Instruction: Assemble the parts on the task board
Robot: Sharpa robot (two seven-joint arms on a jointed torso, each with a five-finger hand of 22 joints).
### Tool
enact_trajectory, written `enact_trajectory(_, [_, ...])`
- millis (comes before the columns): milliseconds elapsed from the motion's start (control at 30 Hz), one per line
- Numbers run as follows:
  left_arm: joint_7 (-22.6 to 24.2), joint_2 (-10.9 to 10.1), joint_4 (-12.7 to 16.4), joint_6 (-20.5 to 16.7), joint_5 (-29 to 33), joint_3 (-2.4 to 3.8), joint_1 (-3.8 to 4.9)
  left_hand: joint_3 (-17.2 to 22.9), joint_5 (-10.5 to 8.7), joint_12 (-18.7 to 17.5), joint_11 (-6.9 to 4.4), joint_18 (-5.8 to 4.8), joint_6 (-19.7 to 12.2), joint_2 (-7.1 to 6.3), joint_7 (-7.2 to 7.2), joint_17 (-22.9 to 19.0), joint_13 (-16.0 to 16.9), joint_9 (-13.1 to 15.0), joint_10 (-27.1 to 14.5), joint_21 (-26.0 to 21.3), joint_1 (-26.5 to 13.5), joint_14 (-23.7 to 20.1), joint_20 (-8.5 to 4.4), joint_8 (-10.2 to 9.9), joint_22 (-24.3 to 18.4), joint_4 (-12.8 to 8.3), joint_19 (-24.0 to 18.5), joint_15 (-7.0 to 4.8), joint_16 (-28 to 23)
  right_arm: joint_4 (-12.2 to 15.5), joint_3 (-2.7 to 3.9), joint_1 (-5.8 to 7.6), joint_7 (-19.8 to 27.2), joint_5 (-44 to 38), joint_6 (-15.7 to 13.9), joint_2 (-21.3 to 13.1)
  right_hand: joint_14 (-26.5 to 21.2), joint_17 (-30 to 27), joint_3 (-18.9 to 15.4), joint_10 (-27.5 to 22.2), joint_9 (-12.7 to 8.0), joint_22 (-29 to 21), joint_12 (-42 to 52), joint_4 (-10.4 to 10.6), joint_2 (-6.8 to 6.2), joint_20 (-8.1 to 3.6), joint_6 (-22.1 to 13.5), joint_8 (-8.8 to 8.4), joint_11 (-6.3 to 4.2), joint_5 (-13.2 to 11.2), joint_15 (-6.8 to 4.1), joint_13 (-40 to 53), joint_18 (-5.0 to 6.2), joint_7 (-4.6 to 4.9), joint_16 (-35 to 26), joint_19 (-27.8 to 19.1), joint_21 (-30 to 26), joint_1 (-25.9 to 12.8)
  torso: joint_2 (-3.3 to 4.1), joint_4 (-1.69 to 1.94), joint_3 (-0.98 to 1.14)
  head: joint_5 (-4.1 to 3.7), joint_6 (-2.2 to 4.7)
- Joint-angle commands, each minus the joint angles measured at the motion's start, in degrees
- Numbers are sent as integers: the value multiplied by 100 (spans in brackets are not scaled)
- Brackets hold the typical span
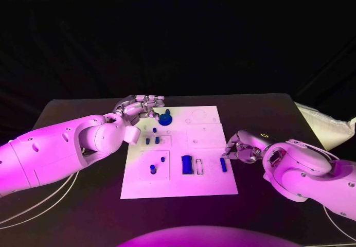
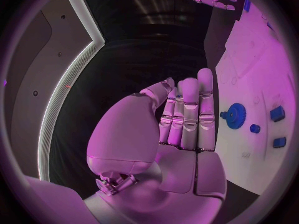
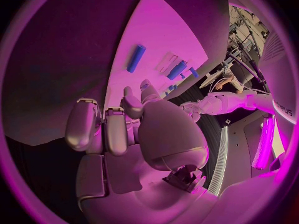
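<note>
Black desk [image 1: 74,110], task board [image 1: 208,188] centred on it. Left hand [image 1: 139,108] at board's far-left corner beside blue gear [image 1: 164,120], fingers straight, holding nothing. Right hand [image 1: 243,147] at right edge near blue bar [image 1: 223,164], fingers curled, empty.

Black table [image 1: 274,110], black backdrop [image 1: 178,46], white bag [image 1: 326,128] at table's side

We have two bulky white arms with smooth rounded shells dotted with small dark screw holes. Thin pale cables [image 1: 45,198] trail below our left arm [image 1: 52,149]. Each ends in a silver, segmented hand: left hand [image 1: 137,109], right hand [image 1: 243,146].
</note>
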Motion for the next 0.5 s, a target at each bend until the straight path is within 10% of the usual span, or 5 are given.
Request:
enact_trajectory(33, [20, 6, 6, 119, -19, 4, -10, -46, 12, 36, 6, 68, -58, 48, -1, -6, 9, -3, -48, -14, 8, -46, 27, 32, -5, 3, 12, -10, -26, -31, -8, -37, -194, -297, 510, 5, 308, 8, -24, -26, -5, 5, -43, 73, -42, 23, 55, 10, -33, -2, 1, -13, -86, -7, 9, -16, 19, -92, 8, 14, -6, -15, -4])
enact_trajectory(500, [13, -7, 7, 121, -19, 4, -18, -46, 12, 36, 6, 68, -58, 48, -1, -6, 9, -3, -48, -14, 8, -46, 27, 32, -5, 3, 12, -10, -26, -124, -21, -141, -303, -342, 843, 128, 301, -8, -79, -39, 5, -14, -69, 228, -192, 15, 138, 15, -47, 69, -8, -23, -82, -31, -10, -36, 4, -185, 4, 10, -8, -21, -6])
